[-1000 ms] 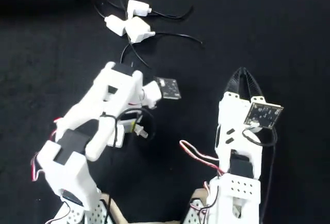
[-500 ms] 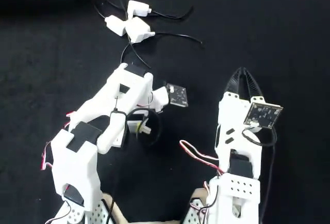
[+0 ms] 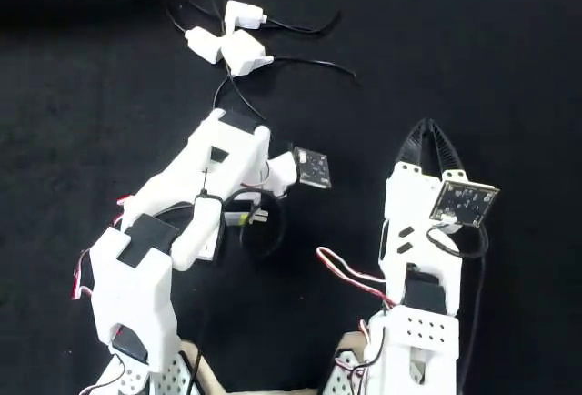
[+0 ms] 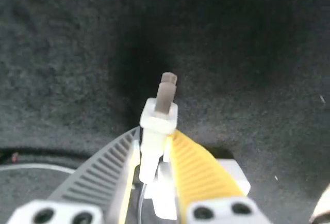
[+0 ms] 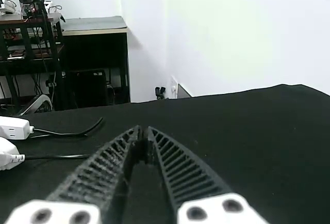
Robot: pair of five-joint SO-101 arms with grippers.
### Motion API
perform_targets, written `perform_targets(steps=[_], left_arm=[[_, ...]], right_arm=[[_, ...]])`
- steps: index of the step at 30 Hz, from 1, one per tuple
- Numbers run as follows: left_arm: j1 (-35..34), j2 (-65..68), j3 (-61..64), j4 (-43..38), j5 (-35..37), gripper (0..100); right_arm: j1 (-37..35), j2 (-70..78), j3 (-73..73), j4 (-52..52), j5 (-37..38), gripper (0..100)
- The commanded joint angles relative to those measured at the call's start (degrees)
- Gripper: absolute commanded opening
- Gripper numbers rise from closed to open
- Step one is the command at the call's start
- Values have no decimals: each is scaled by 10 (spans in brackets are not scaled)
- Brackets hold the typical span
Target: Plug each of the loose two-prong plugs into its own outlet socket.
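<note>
left end effector point(image 4: 153, 135) grips a white plug point(image 4: 160, 114), prongs pointing outward, over the black table point(image 3: 491, 67); white outlets point(image 3: 232, 45) with cords lie well beyond it; right end effector point(image 5: 143, 133) is closed, holding nothing

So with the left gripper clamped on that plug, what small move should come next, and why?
Probably carry the plug toward the white corded blocks at the table's far side. The left gripper is shut on the plug, whose prongs point out beyond it over bare black cloth, well apart from those blocks.
</note>
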Motion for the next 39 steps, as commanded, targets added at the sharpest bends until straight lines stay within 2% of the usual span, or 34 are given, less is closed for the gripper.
perform_targets(steps=[1,6,9,12,14,16,19,21,30,34,39], left_arm=[[-7,-7,-65,46,-4,29],[-4,-8,-186,114,7,28],[10,-7,-263,149,45,28],[17,-7,-335,180,79,28],[13,-7,-395,207,100,28],[6,-8,-457,222,138,28],[6,-18,-519,222,247,28],[18,-36,-524,222,300,28],[109,-135,-477,216,377,28],[115,-174,-475,210,406,28],[109,-236,-403,205,455,28]], right_arm=[[-4,2,-1,7,-4,13],[-1,-2,-1,6,-4,13],[5,-4,-1,-4,-4,13],[43,-4,-1,-28,-11,13],[70,-4,-2,-39,-50,13],[85,-4,-8,-38,-80,14],[83,-4,-21,-35,-87,13],[58,-4,-24,-35,-83,13],[-31,-5,-62,-35,-82,13],[-54,-5,-89,-35,-86,12],[-97,-66,-94,-5,-83,12]])
